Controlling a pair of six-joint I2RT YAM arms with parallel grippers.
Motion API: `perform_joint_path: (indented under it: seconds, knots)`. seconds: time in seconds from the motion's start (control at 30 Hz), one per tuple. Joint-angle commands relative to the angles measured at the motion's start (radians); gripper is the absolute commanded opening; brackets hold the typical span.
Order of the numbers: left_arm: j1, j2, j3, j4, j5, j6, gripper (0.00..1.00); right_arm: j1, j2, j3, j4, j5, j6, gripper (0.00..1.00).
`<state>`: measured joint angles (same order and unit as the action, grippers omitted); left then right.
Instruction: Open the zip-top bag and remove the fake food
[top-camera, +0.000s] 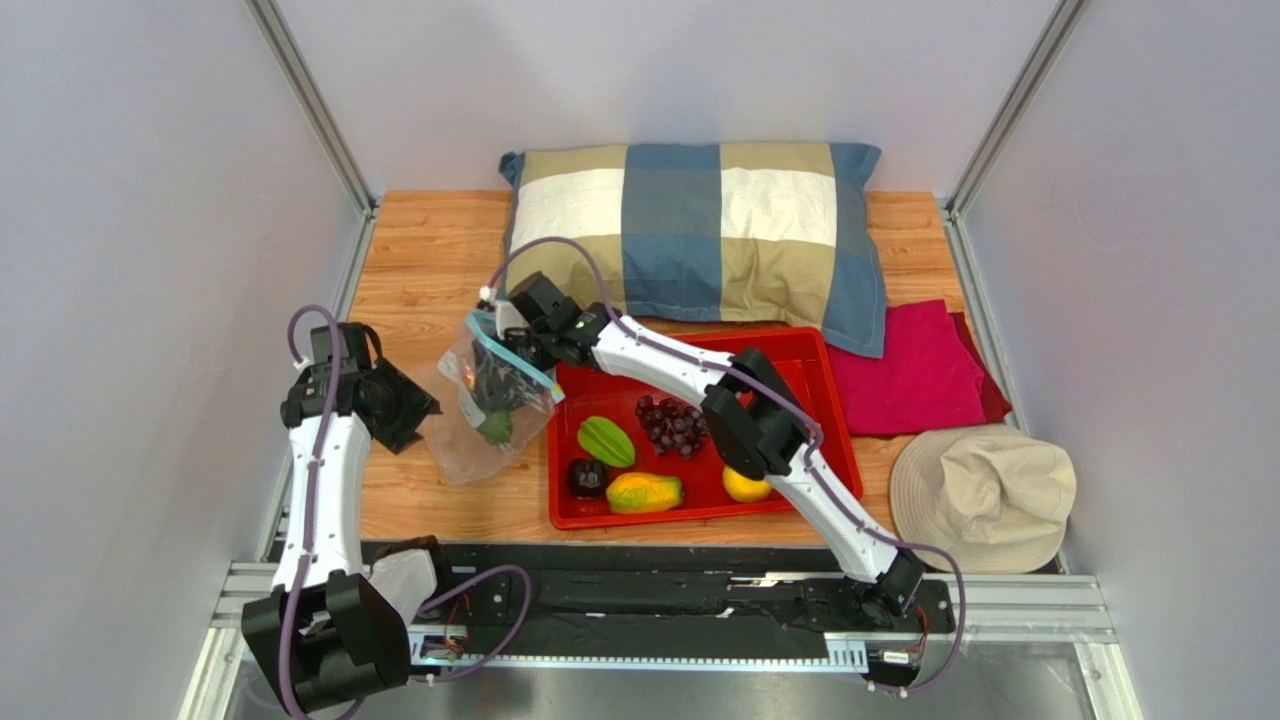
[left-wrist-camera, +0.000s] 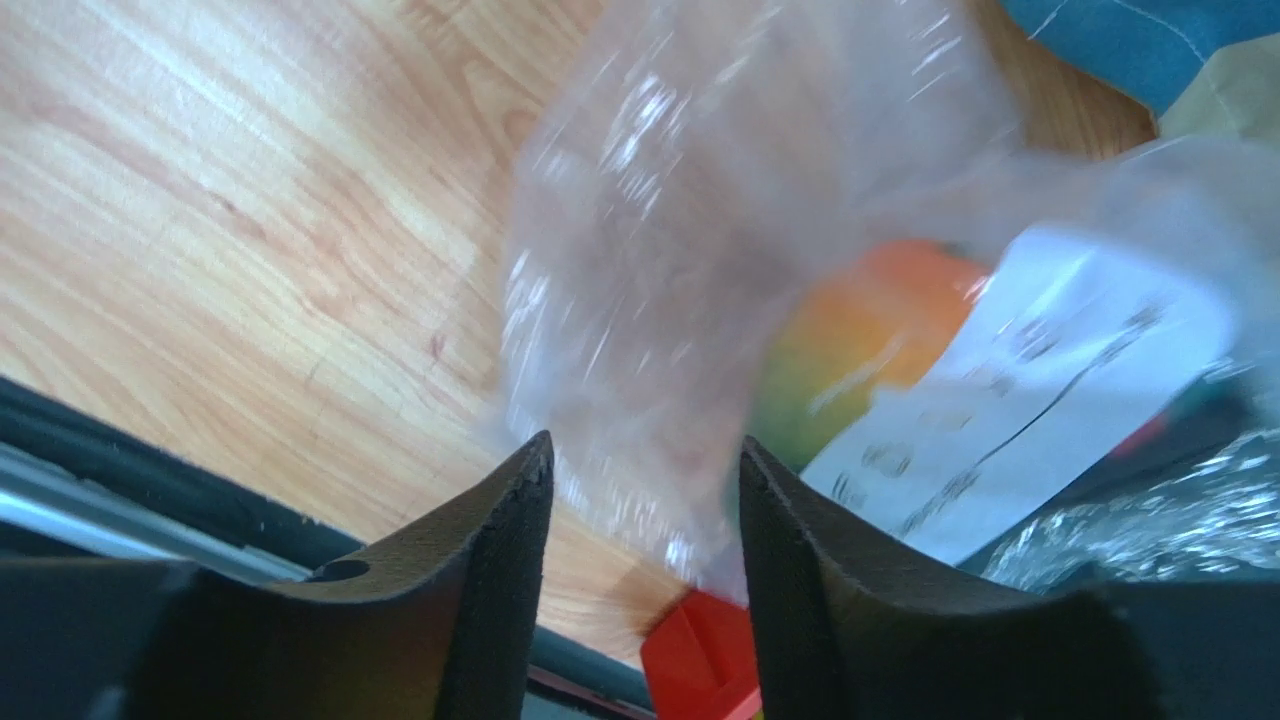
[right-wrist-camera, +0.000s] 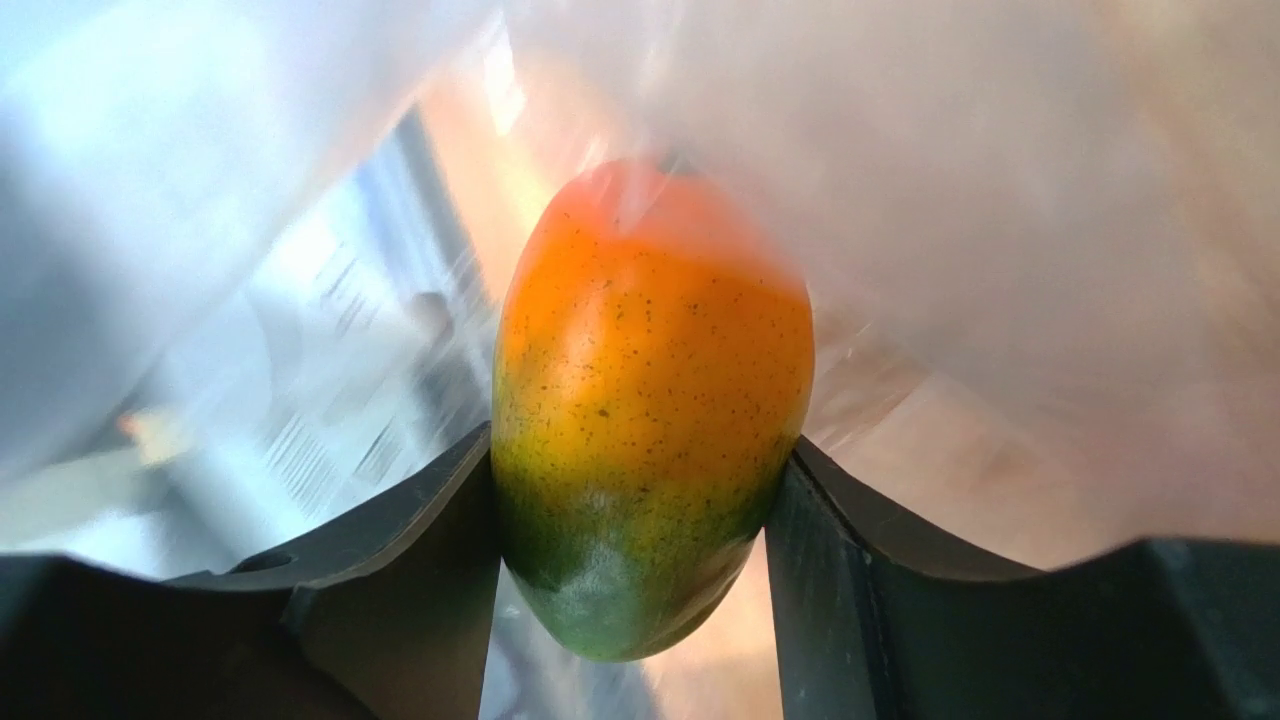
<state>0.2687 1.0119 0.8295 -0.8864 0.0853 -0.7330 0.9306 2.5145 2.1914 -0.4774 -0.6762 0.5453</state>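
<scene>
We see a wooden table (top-camera: 436, 255) boxed in by pale walls, with a checked pillow (top-camera: 706, 225) lying across its far edge. On the right side lie a red cloth (top-camera: 909, 375) and, nearer the arms, a beige hat (top-camera: 984, 495). A red tray (top-camera: 676, 519) sits in the middle. It holds a green star fruit (top-camera: 606, 440), purple grapes (top-camera: 672, 425), a dark round fruit (top-camera: 586, 477), a tray mango (top-camera: 645, 492) and a yellow citrus (top-camera: 745, 485).

The zip-top bag (top-camera: 478, 435) lies just left of the tray, touching its left edge. Its blue-green zip strip (top-camera: 511, 353) is turned toward the pillow and its mouth is parted.

The right gripper (top-camera: 504, 372) reaches across the tray's far left corner into that mouth. From its wrist we see both fingers pressed against the sides of a bagged mango (right-wrist-camera: 646, 375), orange on top and green at the near end. Crinkled clear film surrounds it on all sides.

The left gripper (top-camera: 409, 408) sits at the bag's left side, low over the wood. In its wrist view the fingers (left-wrist-camera: 496, 570) stand apart and released. The clear film hangs just beyond the gap and we see nothing pinched. Through the plastic we make out the bagged mango and a white printed label (left-wrist-camera: 1022, 405).
</scene>
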Motion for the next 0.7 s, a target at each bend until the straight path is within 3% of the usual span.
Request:
perform_joint_path:
  seconds: [0.0,0.13,0.27,0.33,0.47,0.53,0.67]
  knots:
    - [-0.003,-0.044,0.051,-0.082,0.013,0.026,0.58,-0.059,-0.14,0.01,0.014,-0.049,0.117,0.02]
    - [-0.005,-0.061,0.039,-0.06,0.065,0.004,0.59,-0.085,-0.137,0.034,0.019,-0.105,0.186,0.01]
    - [-0.011,-0.113,0.049,-0.049,0.137,0.03,0.49,-0.082,-0.177,0.073,-0.108,-0.021,0.159,0.01]
    - [-0.035,-0.145,0.082,-0.045,0.16,0.029,0.49,-0.076,-0.18,0.08,-0.121,-0.009,0.148,0.01]
    - [-0.062,-0.202,0.181,-0.02,0.171,-0.012,0.58,-0.043,-0.171,0.131,-0.234,0.027,0.078,0.0]
    - [-0.066,-0.185,0.272,-0.022,0.2,-0.011,0.77,-0.027,-0.174,0.134,-0.244,0.035,0.041,0.0]
    - [-0.088,-0.064,0.362,-0.032,0.327,0.007,0.79,0.008,-0.177,0.125,-0.251,0.061,0.03,0.0]
